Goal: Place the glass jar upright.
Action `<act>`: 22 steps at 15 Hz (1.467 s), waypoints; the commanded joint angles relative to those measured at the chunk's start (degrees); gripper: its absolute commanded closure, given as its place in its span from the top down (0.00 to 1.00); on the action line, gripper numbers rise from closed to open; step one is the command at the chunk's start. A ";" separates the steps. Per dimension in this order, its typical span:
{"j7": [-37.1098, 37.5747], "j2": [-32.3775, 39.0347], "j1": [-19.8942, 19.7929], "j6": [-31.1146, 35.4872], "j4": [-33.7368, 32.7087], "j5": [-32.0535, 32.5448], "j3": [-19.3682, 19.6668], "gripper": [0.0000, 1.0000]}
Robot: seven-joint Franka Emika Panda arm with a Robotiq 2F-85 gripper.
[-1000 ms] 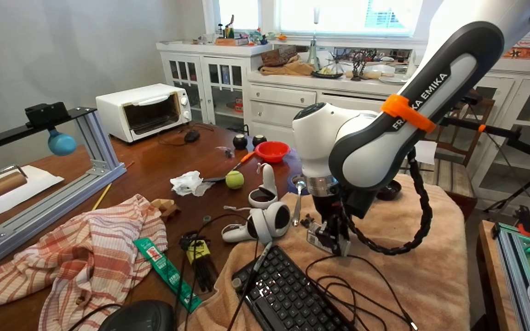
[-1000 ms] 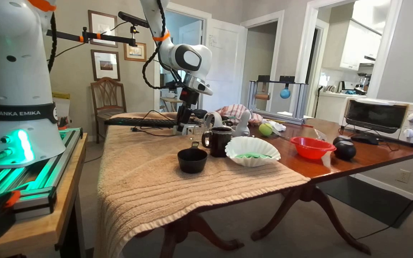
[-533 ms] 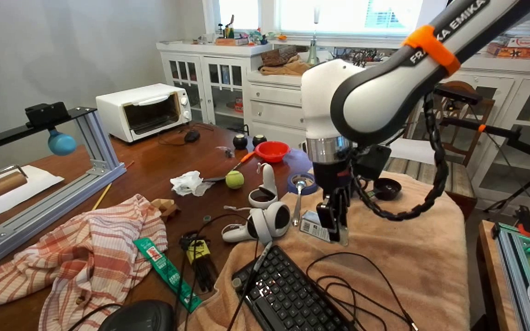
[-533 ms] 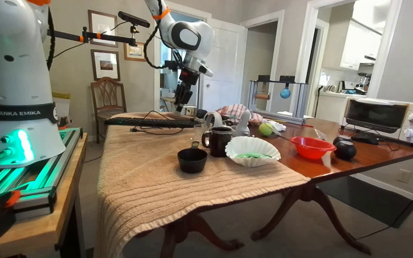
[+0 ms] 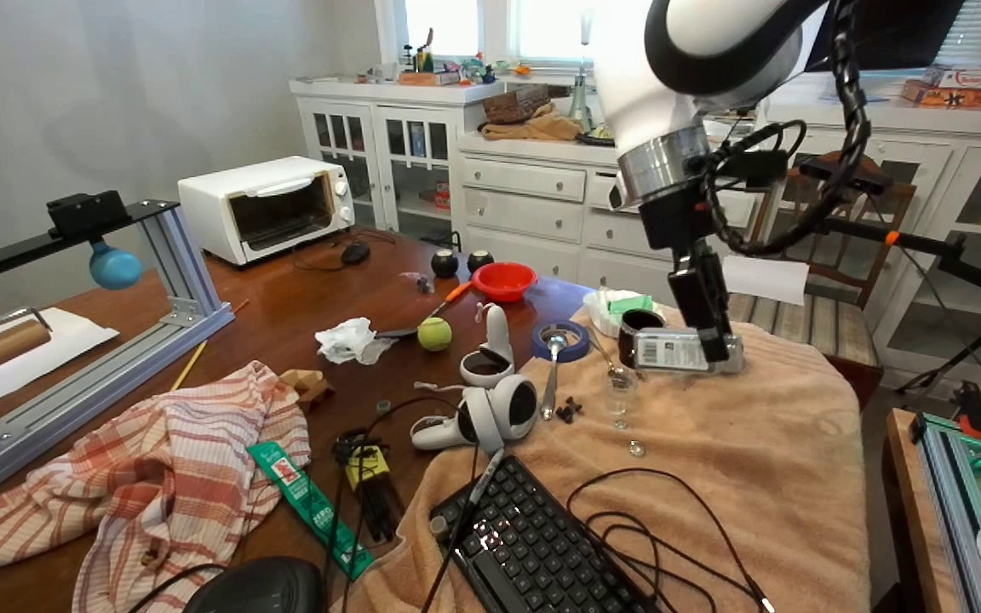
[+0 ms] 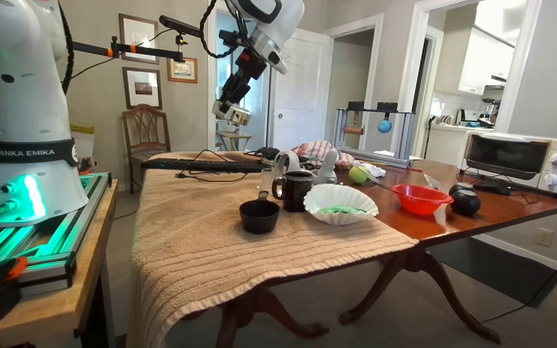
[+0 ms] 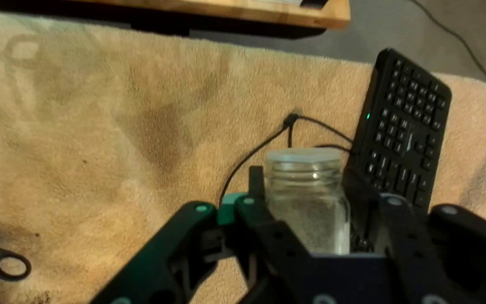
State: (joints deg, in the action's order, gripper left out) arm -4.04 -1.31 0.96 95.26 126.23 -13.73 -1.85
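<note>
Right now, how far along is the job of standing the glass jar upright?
Done: the glass jar is gripped and hangs in the air above the towel. In hand: the fingers hold it tipped onto its side. Left, most likely: turn it upright, set it down and let go, since it is neither standing nor released.

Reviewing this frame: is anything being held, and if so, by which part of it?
Yes: the hand grips the glass jar by opposite sides, close to its neck end.
</note>
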 commanded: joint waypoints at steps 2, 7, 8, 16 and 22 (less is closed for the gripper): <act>-2.12 -3.75 -1.97 -19.98 -5.31 0.64 2.79 0.24; -3.00 -1.11 -3.84 -36.92 -10.25 0.38 5.51 0.24; -2.77 -0.34 -4.06 -39.06 -10.67 0.41 5.72 0.24; 3.30 7.64 -4.82 -41.01 -10.37 -1.47 6.23 0.24; 13.15 12.42 -5.02 -39.59 -9.20 -2.34 7.39 0.24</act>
State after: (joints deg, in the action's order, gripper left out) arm 4.52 8.88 -3.91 55.18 117.12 -14.27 4.87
